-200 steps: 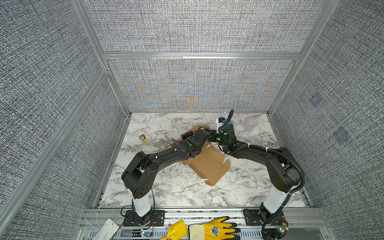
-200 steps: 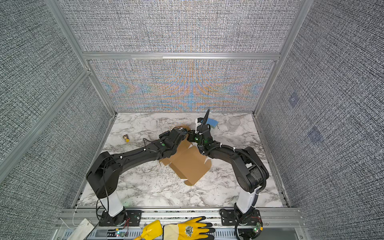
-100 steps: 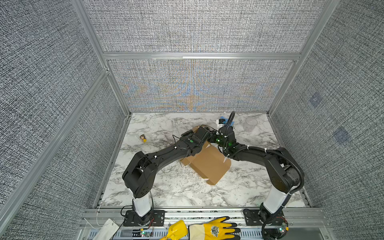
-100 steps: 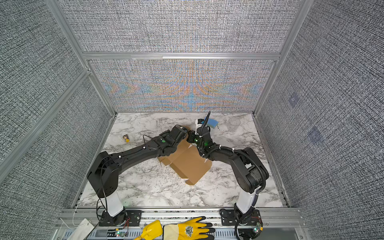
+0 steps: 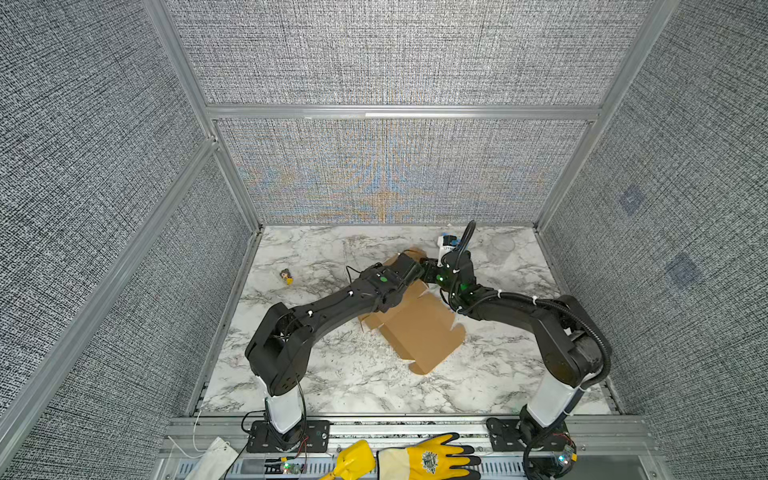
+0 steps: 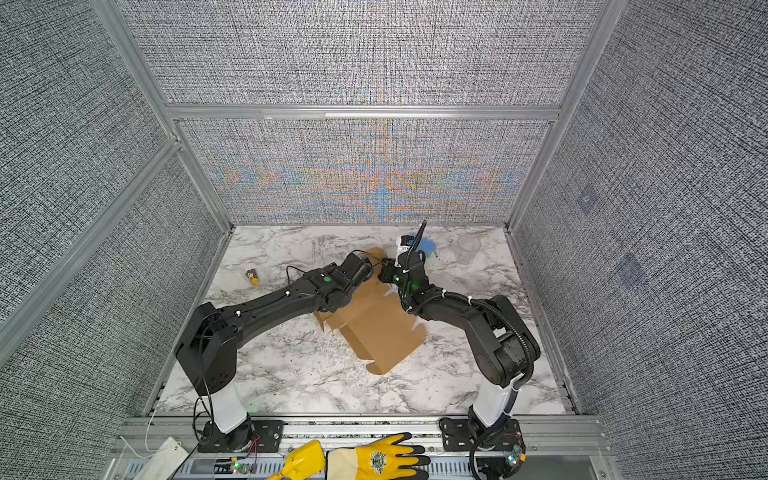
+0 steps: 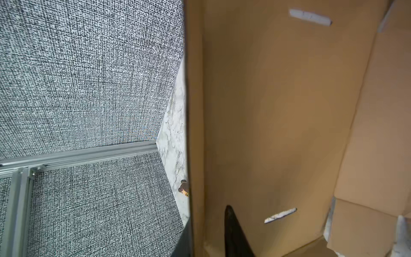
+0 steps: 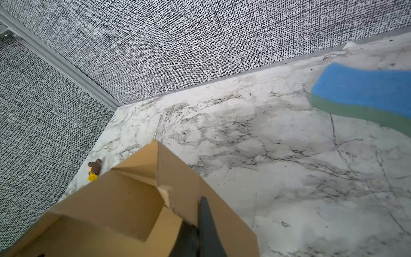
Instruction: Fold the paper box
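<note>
Mid-table | arms (image 5: pixel 332 307) outstretched | left gripper (image 7: pixel 209 224) parted astride wall (image 7: pixel 195 111) of paper box (image 5: pixel 419 328) | right gripper (image 8: pixel 195 220) clamping it

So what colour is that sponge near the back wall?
The sponge is blue with a green layer, clearest in the right wrist view.

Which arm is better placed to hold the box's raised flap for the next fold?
Right, likely: the right claw is shut on a raised flap of the paper box; the left claw only straddles a wall, grip unclear.

Black jointed left arm (image 5: pixel 332 305) and right arm (image 5: pixel 511 309)
White base columns (image 5: pixel 284 409), green lights (image 5: pixel 384 279), white cable ties (image 5: pixel 498 293) and ribbed conduit (image 5: pixel 598 332) are seen.
</note>
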Motion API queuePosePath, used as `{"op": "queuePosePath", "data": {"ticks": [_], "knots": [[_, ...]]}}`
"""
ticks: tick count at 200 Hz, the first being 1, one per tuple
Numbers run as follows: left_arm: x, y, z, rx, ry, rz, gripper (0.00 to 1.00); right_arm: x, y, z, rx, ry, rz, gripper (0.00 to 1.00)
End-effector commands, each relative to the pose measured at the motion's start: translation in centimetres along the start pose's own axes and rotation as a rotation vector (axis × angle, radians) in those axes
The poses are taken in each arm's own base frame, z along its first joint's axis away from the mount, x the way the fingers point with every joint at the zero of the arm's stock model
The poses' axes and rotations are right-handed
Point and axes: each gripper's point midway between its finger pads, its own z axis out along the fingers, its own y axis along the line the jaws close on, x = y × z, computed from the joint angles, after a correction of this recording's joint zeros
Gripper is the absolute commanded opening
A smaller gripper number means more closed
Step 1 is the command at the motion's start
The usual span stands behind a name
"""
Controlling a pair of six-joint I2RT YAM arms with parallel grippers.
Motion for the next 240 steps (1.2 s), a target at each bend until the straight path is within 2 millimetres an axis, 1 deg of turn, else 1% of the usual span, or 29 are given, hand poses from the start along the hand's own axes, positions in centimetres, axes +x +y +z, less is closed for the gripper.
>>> {"op": "queuePosePath", "data": {"ticks": [1,40,56,86,124,141,160,210,240], "knots": [[0.9,0.3,-0.2,-0.009,0.027,-0.008,0.21,-1.2,0.2,0.0,-0.005,-0.048,0.002,0.00],[1.4,0.6,-0.4,-0.024,0.043,-0.011,0.21,-1.0,-0.2,0.3,0.004,-0.040,0.000,0.00],[1.4,0.8,-0.4,-0.032,0.039,-0.022,0.15,-0.9,-0.2,0.4,0.003,-0.037,0.000,0.00],[1.3,0.8,-0.2,-0.043,0.045,-0.017,0.00,-0.9,-0.2,0.2,0.003,-0.034,-0.006,0.00],[1.4,0.7,0.2,-0.082,0.071,0.008,0.00,-1.1,0.1,-0.4,0.001,-0.030,-0.014,0.00],[1.4,1.1,0.0,-0.114,0.079,0.010,0.00,-1.3,0.2,-0.7,-0.004,-0.033,-0.011,0.00],[1.5,1.2,-0.1,-0.139,0.091,0.020,0.00,-1.0,0.3,-0.9,-0.005,-0.024,0.002,0.00],[1.3,1.1,-0.3,-0.162,0.101,0.040,0.00,-0.6,1.7,-0.8,-0.020,0.010,0.011,0.00],[0.8,1.7,-1.1,-0.165,0.061,0.011,0.00,0.0,1.2,-0.9,-0.010,0.019,-0.013,0.00]]}}
